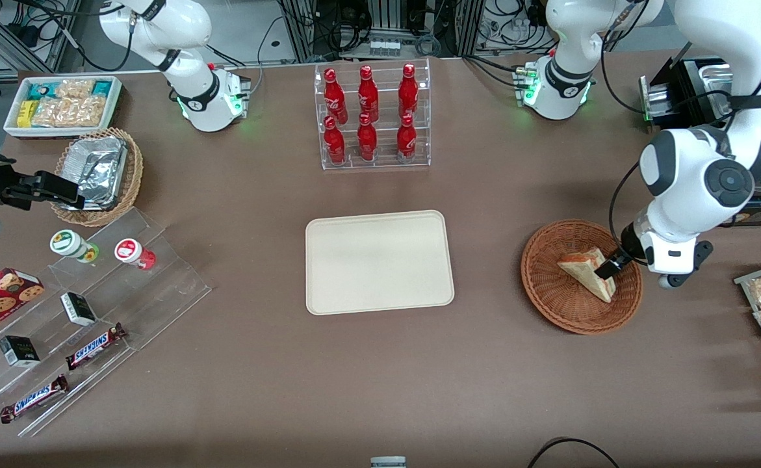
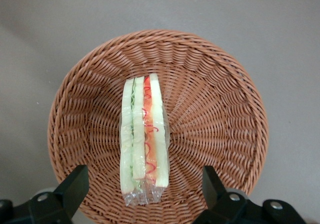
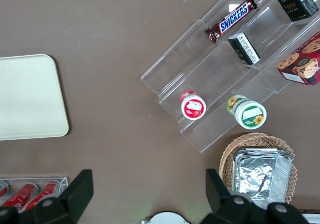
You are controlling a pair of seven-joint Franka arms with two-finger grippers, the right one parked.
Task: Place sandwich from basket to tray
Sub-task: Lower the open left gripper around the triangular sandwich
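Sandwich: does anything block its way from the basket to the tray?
Nothing visible does. The sandwich lies in the basket, the open gripper above it; only bare table separates basket from empty tray.

Rough woven wicker basket (image 2: 215, 114) holds a glossy plastic-wrapped sandwich (image 2: 144, 139).

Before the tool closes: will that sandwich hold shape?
Probably soft: sandwich is layered bread standing on edge in the basket, so it may squash or tip. Its clear wrap looks slippery. The tool is open above it.
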